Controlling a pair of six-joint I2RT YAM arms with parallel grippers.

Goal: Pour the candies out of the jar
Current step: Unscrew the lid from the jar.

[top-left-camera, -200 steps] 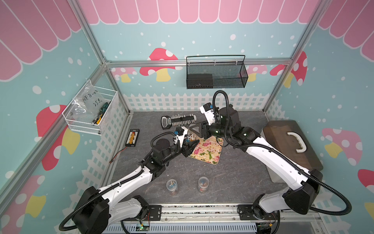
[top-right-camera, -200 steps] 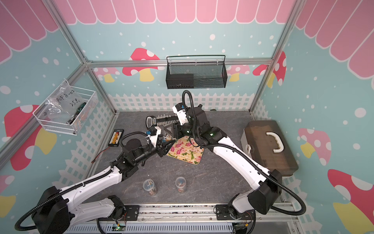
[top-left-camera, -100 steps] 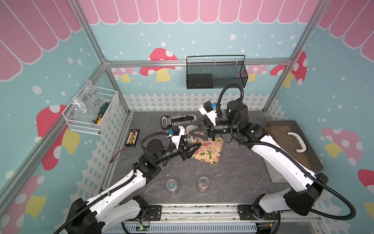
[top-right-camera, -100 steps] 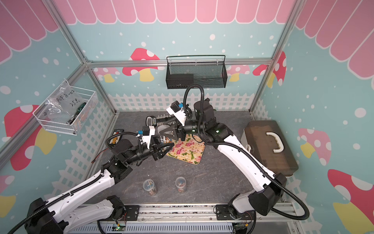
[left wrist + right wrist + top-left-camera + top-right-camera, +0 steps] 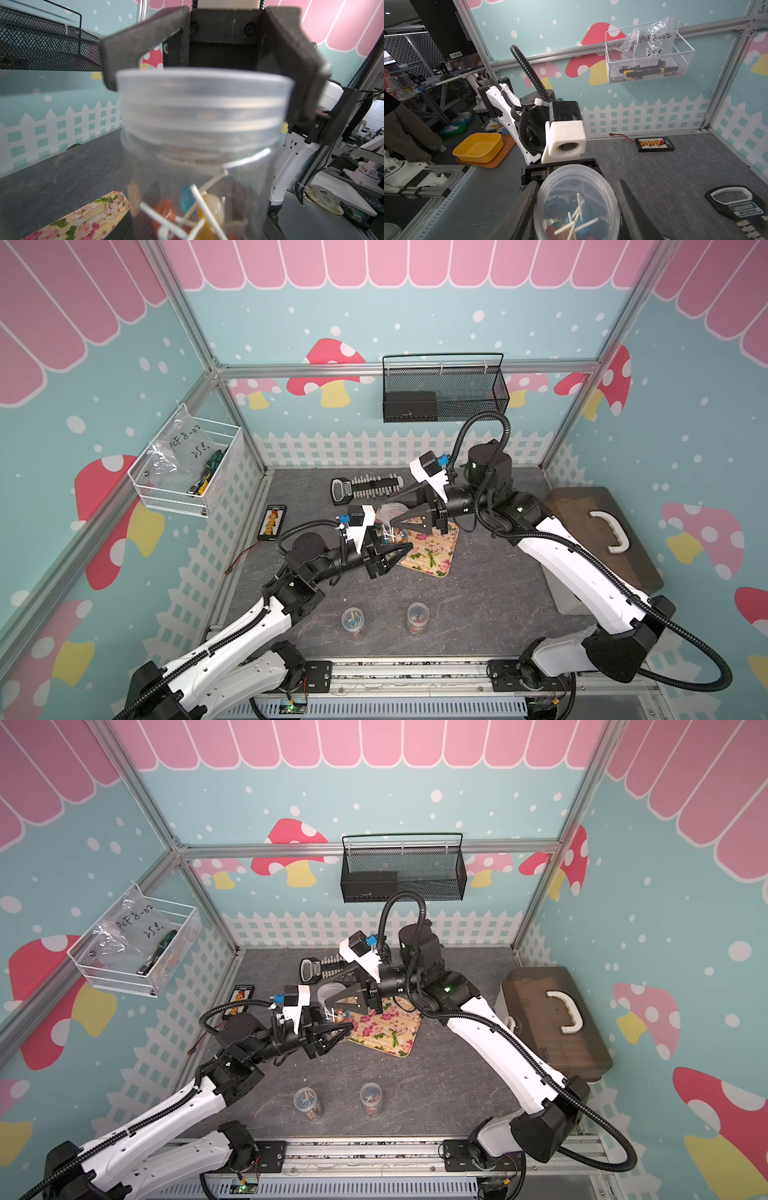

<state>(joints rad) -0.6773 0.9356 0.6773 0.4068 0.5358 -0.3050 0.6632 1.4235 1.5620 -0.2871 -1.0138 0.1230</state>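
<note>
Left jaws: clamped on the body of the jar (image 5: 197, 170), holding it off the counter (image 5: 478, 593) over a corner of the floral tray (image 5: 432, 560), presumably so the contents land there. Right jaws: flanking the lid (image 5: 203, 99), likely to unscrew it; whether gripping or just clear, cannot tell. Jar: clear plastic, ribbed screw lid on. Candies (image 5: 164, 211): lollipops, orange, blue and red heads, white sticks, heaped at the bottom; none poured.
</note>
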